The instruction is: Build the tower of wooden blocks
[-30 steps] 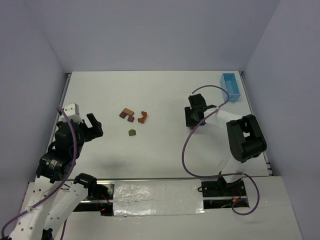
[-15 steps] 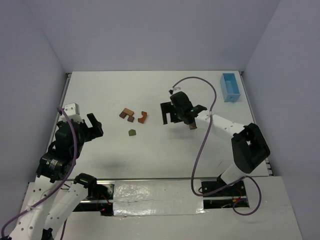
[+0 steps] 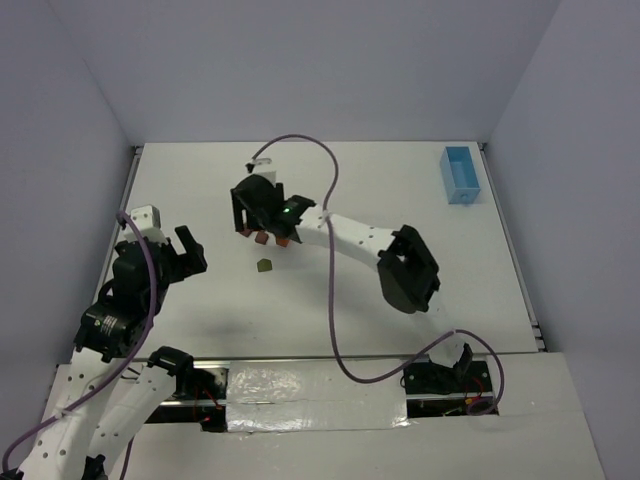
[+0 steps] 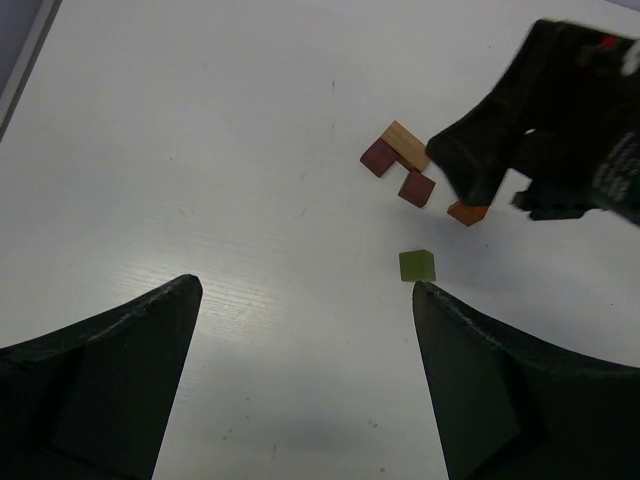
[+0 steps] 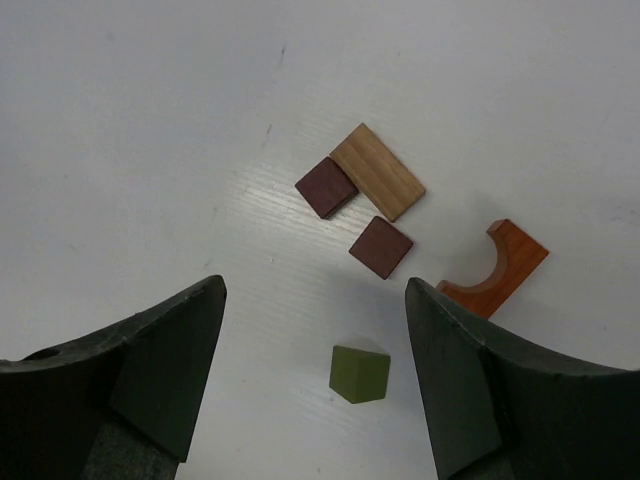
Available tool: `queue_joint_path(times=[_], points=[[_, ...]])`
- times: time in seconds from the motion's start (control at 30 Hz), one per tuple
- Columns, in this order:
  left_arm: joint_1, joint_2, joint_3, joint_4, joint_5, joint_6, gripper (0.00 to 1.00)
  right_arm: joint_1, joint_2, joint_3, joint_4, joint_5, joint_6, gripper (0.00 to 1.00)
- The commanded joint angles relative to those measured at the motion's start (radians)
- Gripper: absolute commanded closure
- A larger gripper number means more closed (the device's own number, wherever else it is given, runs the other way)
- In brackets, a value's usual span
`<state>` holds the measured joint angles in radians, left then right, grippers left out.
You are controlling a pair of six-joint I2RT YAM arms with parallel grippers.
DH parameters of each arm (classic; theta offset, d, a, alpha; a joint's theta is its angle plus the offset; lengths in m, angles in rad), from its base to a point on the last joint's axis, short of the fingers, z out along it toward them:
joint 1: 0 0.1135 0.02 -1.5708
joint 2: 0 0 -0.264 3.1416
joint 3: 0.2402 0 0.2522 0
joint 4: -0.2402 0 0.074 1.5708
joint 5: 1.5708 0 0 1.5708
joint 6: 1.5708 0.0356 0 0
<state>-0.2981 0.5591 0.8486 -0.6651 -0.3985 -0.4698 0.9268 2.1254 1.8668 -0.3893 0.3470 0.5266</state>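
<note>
White tabletop (image 3: pixel 400 180) was spread under both arms, and no tower was yet stood on it: the wood blocks (image 5: pixel 381 247) lay flat in a loose cluster left of centre. The right gripper (image 5: pixel 315 290) was held directly over that cluster, jaws parted and nothing between them. In its wrist view the green block (image 5: pixel 360 373) sat nearest, between the fingers, with the orange arch (image 5: pixel 497 268) just beside the right finger and the tan plank (image 5: pixel 378 171) farther ahead, its long axis running diagonally across the jaw line. The left gripper (image 4: pixel 305 290), also wide open and empty, was kept well apart near the left edge, so the right arm was judged the nearer. Compared with a second earlier, the right arm had been swung across from near the blue box (image 3: pixel 461 175), while the blocks and the left arm were unmoved.
</note>
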Motion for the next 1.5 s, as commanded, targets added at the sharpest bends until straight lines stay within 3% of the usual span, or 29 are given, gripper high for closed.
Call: queue_joint_path(times=[0.0,0.13,0.3,0.6,1.13,1.47], points=[[-0.006,-0.019,0.004,0.033,-0.011,0.017,0.01,0.047,0.092,0.150,-0.164,0.242,0.081,0.20],[-0.006,-0.037,0.006,0.033,-0.013,0.017,0.00,0.057,0.233,0.287,-0.227,0.291,0.095,0.28],[-0.006,-0.060,0.003,0.041,-0.002,0.020,0.01,0.050,0.340,0.410,-0.276,0.291,0.102,0.30],[-0.007,-0.073,0.001,0.050,0.024,0.026,0.01,0.040,0.375,0.376,-0.249,0.248,0.121,0.38],[-0.012,-0.084,-0.002,0.053,0.032,0.028,0.00,0.041,0.418,0.367,-0.257,0.218,0.182,0.39],[-0.015,-0.085,-0.002,0.052,0.026,0.028,0.00,0.044,0.409,0.338,-0.240,0.205,0.162,0.48]])
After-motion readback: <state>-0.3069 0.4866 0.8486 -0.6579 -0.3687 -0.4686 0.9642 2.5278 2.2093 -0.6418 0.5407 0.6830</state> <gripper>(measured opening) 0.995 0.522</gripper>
